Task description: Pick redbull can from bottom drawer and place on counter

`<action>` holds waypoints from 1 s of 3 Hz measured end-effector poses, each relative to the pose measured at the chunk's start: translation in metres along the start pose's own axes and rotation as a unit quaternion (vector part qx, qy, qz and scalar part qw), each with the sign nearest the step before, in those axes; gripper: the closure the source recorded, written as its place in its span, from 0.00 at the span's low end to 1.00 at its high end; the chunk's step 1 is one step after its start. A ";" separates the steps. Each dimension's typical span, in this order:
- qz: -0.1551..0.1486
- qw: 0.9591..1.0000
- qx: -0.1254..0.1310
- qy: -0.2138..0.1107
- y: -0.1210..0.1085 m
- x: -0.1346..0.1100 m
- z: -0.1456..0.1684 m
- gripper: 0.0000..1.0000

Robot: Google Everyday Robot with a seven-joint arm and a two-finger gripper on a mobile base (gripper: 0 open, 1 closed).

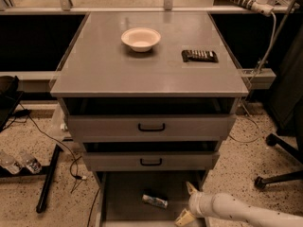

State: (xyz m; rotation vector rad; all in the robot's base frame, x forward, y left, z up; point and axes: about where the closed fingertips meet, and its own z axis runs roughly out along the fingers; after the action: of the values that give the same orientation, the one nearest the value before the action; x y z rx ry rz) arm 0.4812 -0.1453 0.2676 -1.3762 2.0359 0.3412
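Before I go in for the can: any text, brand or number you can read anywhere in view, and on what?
No text is readable.
The redbull can, lying in the bottom drawer: markings too blurred.
The dark packet on the counter: print unreadable.
The hand, open, right of the can: no label.

A cream bowl (140, 38) and a dark packet (199, 56) (flat, rectangular) sit well apart.
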 end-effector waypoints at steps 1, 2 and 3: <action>0.016 1.000 -0.023 0.001 0.011 0.018 0.021 0.00; 0.016 1.000 -0.023 0.001 0.011 0.018 0.021 0.00; 0.009 1.000 -0.019 -0.006 0.011 0.015 0.047 0.00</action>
State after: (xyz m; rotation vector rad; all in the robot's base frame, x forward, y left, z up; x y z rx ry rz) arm 0.4845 -0.1261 0.2214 -1.3753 2.0421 0.3967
